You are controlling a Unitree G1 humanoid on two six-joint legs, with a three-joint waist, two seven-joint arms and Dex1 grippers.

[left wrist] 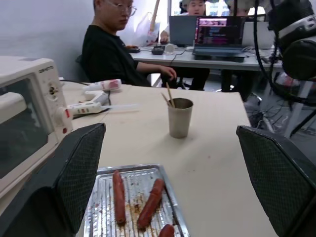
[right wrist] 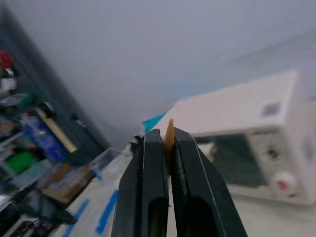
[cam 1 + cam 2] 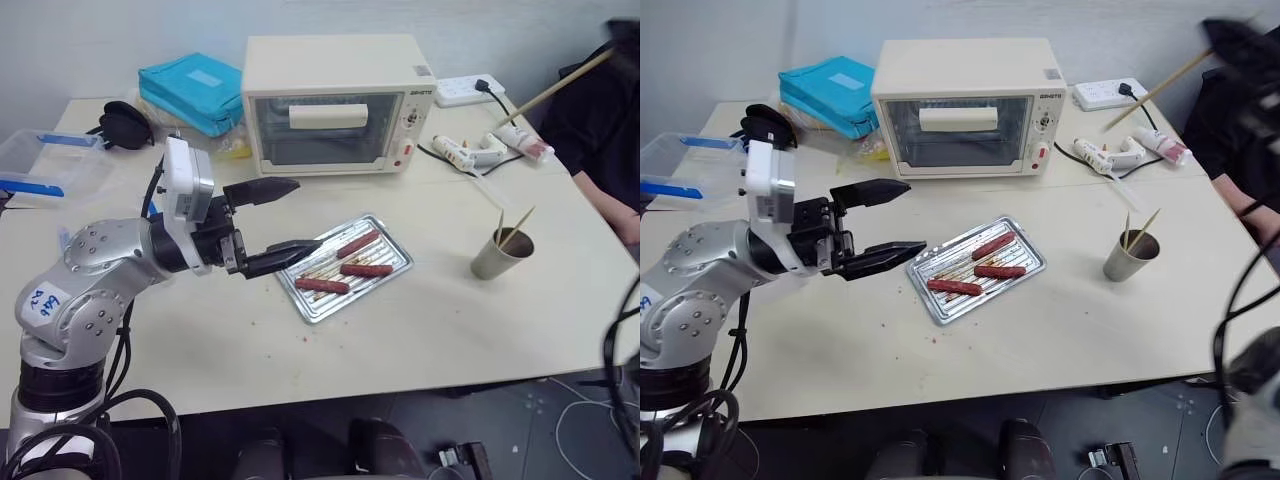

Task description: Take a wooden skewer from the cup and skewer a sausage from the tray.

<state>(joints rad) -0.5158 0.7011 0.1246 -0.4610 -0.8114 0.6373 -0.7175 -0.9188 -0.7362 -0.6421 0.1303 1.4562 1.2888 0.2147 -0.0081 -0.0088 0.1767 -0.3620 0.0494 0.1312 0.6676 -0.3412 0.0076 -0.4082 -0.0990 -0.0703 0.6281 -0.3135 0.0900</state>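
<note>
On table: ribbed silver tray (image 3: 392, 264) | left claw (image 3: 292, 217) released | right claw (image 2: 167, 148) grasping pale wooden skewer (image 3: 553, 90)

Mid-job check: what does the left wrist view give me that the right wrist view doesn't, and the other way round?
Left wrist view: the tray with three sausages, the cup with spare skewers, and seated people behind. Right wrist view: the right hand shut on a wooden skewer, its end poking out between the fingers. Both: the white oven.
</note>
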